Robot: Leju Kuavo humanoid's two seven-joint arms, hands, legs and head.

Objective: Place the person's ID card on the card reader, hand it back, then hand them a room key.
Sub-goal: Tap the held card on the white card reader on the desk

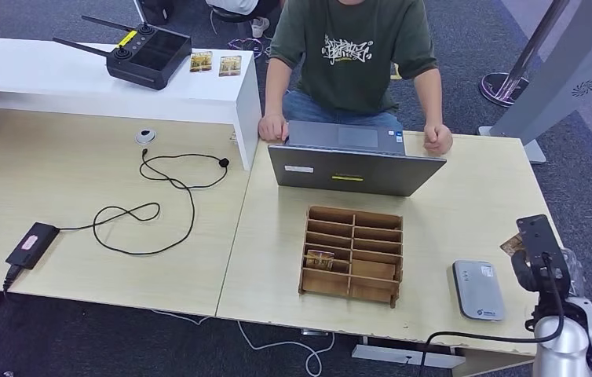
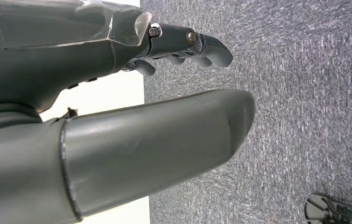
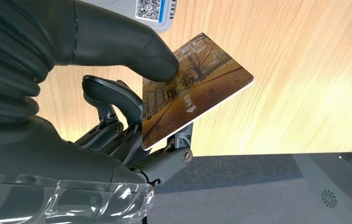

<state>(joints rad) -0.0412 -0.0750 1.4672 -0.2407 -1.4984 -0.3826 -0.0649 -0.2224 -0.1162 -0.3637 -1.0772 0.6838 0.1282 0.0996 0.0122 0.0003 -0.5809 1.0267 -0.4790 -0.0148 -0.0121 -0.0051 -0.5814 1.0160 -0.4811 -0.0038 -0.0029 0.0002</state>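
My right hand (image 1: 535, 250) hovers at the table's right edge, just right of the grey card reader (image 1: 478, 289). It pinches a card with an autumn tree picture (image 3: 190, 88) between thumb and fingers; a corner of the card (image 1: 511, 245) peeks out by the hand. The reader's edge with a QR label (image 3: 153, 10) lies behind the thumb. My left hand (image 2: 118, 93) hangs over grey carpet, fingers loosely extended, holding nothing. Another card (image 1: 319, 259) lies in the wooden slotted box (image 1: 352, 253). A person in a green shirt (image 1: 352, 55) sits behind a laptop.
A grey laptop (image 1: 352, 161) stands between the person and the box. On the left table lie a black power adapter (image 1: 32, 245) and a looping cable (image 1: 151, 196). A white counter holds a black controller (image 1: 145, 53) and two cards (image 1: 214, 63).
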